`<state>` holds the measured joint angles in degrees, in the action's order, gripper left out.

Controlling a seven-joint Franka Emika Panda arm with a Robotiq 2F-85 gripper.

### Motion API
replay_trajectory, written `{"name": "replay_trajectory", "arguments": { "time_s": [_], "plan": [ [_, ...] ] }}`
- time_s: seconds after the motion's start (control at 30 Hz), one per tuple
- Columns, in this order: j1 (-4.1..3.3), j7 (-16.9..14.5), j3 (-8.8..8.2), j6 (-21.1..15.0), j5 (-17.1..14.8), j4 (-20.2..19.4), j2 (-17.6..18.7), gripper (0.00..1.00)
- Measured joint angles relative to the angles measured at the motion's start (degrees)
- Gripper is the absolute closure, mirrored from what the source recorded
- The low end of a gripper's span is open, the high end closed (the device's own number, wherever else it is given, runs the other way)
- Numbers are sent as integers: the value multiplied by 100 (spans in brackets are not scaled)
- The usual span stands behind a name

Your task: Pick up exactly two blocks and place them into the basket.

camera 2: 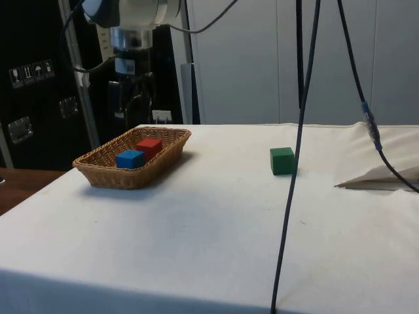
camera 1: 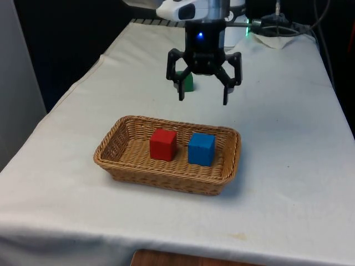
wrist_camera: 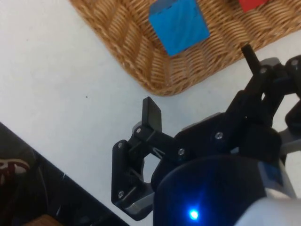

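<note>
Table: a long table (camera 1: 288, 166) covered by a white cloth is seen, with every other item resting on it.

Basket: a shallow rectangular wicker basket (camera 1: 116, 145) is set near the middle of the table. In the side view it (camera 2: 98, 171) is seen well apart from the lone block on the cloth.

Gripper: the black two-finger gripper (camera 1: 203, 94) is held in the air above the basket. Its fingers are spread wide and nothing is held between them. In the wrist view one fingertip (wrist_camera: 151, 114) is seen over bare cloth beside the basket's edge.

Blue block: a blue cube (camera 1: 201, 148) is seen inside the basket, on the front view's right, resting flat on the weave.

Red block: a red cube (camera 1: 163, 144) is seen inside the basket, just beside the blue one and apart from it by a small gap.

Green block: a green cube (camera 2: 282, 160) is left on the cloth, outside the basket, partly hidden behind the gripper in the front view.

Step in hand: two blocks are already in the basket, so the required count is judged to be met.

Next move: no further grasp is judged to be needed. The green block is best left untouched, and the empty gripper can be lifted clear of the basket.
</note>
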<state>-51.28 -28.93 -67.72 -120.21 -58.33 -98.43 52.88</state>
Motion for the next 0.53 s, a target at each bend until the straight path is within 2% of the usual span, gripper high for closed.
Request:
{"name": "replay_trajectory", "arguments": {
  "time_s": [0.4, 0.53],
  "plan": [
    [-149, 109, 74, 46, -6, 0, -52, 0],
    [-166, 126, 86, 86, -6, 29, -52, 0]
  ]
}}
